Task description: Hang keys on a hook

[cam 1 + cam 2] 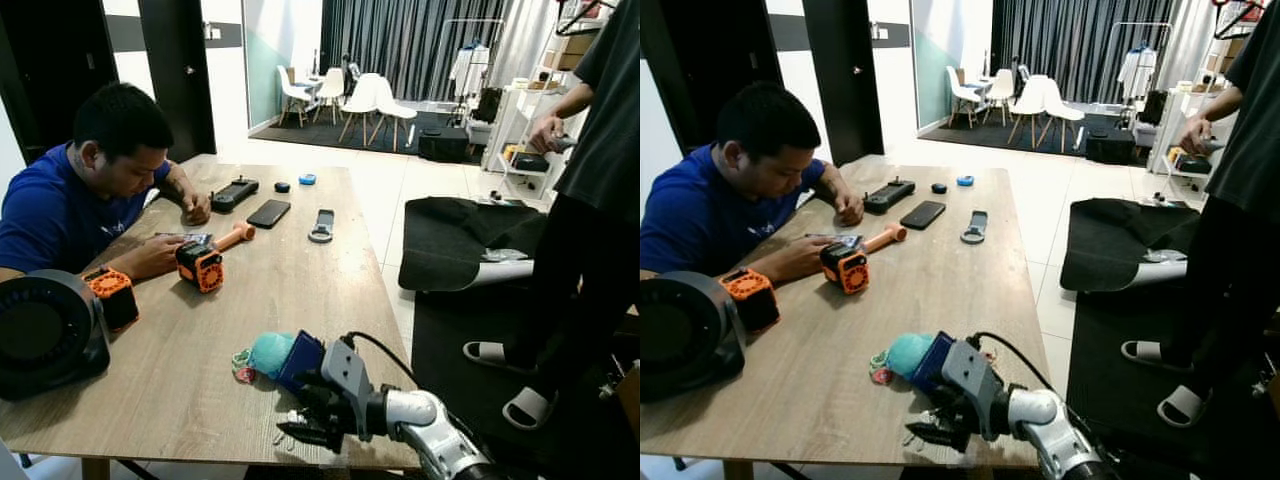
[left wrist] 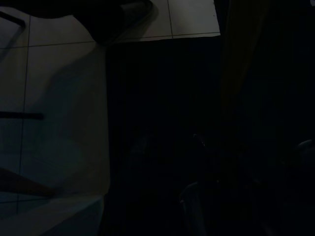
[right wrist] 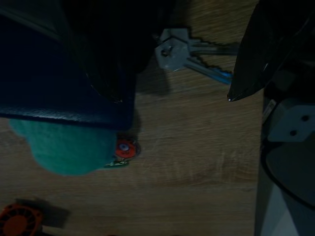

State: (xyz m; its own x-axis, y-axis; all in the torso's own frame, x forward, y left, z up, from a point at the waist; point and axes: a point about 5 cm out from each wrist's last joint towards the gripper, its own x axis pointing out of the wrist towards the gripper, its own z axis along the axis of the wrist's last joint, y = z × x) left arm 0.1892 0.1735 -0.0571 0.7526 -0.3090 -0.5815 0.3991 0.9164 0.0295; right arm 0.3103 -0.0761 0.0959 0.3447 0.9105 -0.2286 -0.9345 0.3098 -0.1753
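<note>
A bunch of silver keys [image 3: 189,49] lies flat on the wooden table [image 1: 280,280] near its front edge. The keys belong with a teal plush fob [image 1: 268,352], a navy blue pouch [image 1: 300,360] and a small red-and-green charm [image 3: 123,149]. My right gripper [image 1: 300,428] hovers low over the table's front edge, open. In the right wrist view its two black fingers [image 3: 256,54] stand either side of the keys without touching them. My left arm hangs idle over dark floor tiles [image 2: 64,98].
A seated person in a blue shirt [image 1: 60,215] handles a flat, phone-like device [image 1: 202,268] at the table's left. A black round unit [image 1: 45,335], an orange cube [image 1: 112,295], a phone [image 1: 268,212] and a controller [image 1: 234,193] lie on the table. Another person [image 1: 590,200] stands at the right.
</note>
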